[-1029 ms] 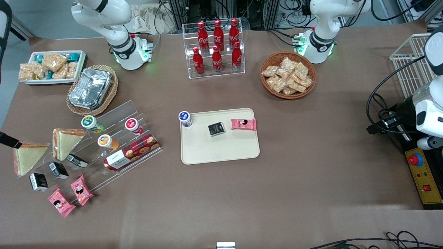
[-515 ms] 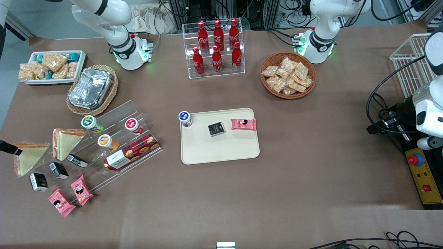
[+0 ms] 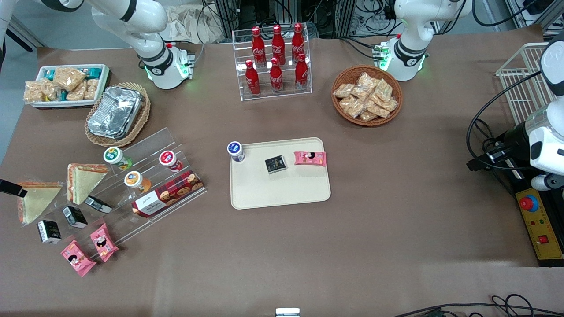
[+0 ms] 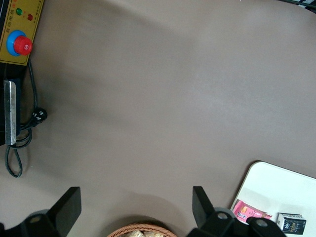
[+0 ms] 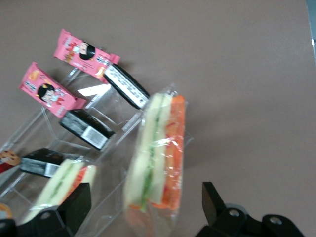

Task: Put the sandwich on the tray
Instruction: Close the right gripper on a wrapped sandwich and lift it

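Two sandwiches sit side by side at the working arm's end of the tabletop [image 3: 396, 220], and that is my first worry: I could grab the wrong one, or catch both. My tool [image 5: 144, 190] hangs over the sandwich [image 3: 37, 200] I want. Its two fingers are spread wide apart, one on each side of the sandwich, and it holds nothing. I think they are not touching it yet, but I cannot be sure. The sandwich rests with its orange and green edge turned up toward my tool. The second sandwich [image 3: 83, 180] is just beside it, close to one finger, so that finger might bump it as I come down. The wrap is clear and looks slippery. If I pinch only the loose plastic, the sandwich could slide out on the way. If I squeeze too hard, the soft bread could get squashed. Near them are small black boxes [image 3: 74, 216] and the clear stand [image 3: 150, 141], and a careless move could knock those over. The tray [image 3: 282, 189] is well apart from the sandwich, in the middle of the tabletop. A cup [image 3: 235, 151] stands at its corner, and a black box [image 3: 276, 164] and a pink packet [image 3: 310, 158] already lie on it. I should aim for the bare part nearer the front camera, or I might drop the sandwich on top of them.
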